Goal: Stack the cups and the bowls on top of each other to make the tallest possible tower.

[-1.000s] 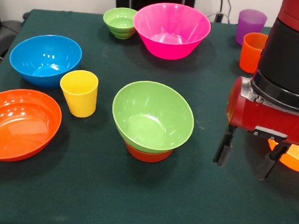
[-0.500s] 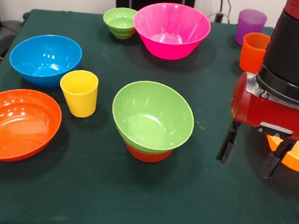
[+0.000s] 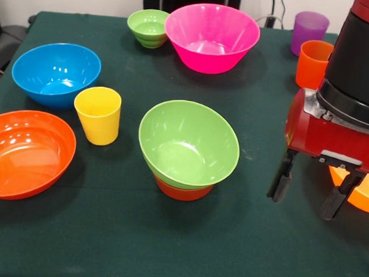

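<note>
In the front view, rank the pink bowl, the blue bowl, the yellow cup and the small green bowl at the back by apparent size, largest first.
1. Pink bowl
2. Blue bowl, though it sits nearer the camera, so the true gap may be wider
3. Yellow cup
4. Small green bowl

Dark green table with bowls and cups.

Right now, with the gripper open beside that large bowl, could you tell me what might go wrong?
1. The open gripper hangs over the glossy yellow-orange plastic bowl, which the arm mostly hides; a finger could strike its rim.
2. The medium green plastic bowl sits tilted on the small red-orange bowl; added weight may tip it.
</note>
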